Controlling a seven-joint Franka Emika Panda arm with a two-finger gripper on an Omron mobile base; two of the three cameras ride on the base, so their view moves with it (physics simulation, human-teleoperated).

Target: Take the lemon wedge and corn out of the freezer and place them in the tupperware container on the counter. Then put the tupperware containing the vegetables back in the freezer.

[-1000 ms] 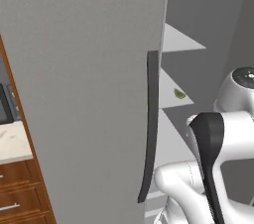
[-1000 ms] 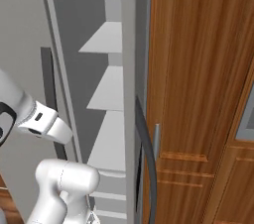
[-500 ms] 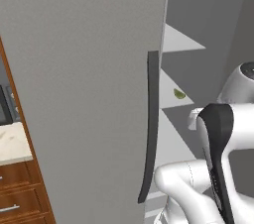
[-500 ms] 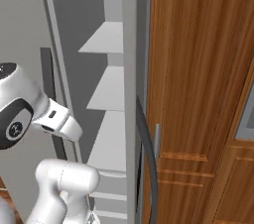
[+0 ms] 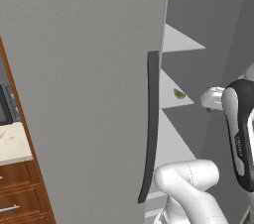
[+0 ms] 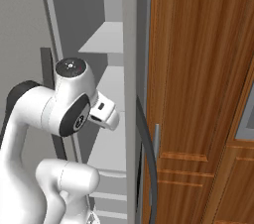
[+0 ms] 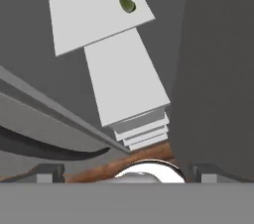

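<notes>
The freezer (image 5: 89, 94) stands open, its right-hand door swung toward me; the flat grey door with the long dark handle (image 5: 150, 129) on its edge is shut. Inside are pale grey shelves (image 7: 94, 10). The lemon wedge (image 7: 126, 1), a small olive-yellow teardrop, lies near the edge of the upper shelf and also shows as the lemon wedge (image 5: 179, 93) past the door handle. My gripper (image 7: 129, 172) is open and holds nothing, its fingertips (image 7: 49, 171) well short of the shelves. The corn and the tupperware container are out of view.
A sliver of the speckled counter (image 5: 12, 143) with wooden drawers (image 5: 17, 196) shows left of the door. Tall wooden cabinets (image 6: 198, 94) stand to the right of the freezer. A second grey door edge with a curved handle (image 6: 148, 168) borders the opening on the right.
The arm has swung up and toward the freezer opening, with its elbow and wrist now higher in both base views. The door and the wedge have not moved.
</notes>
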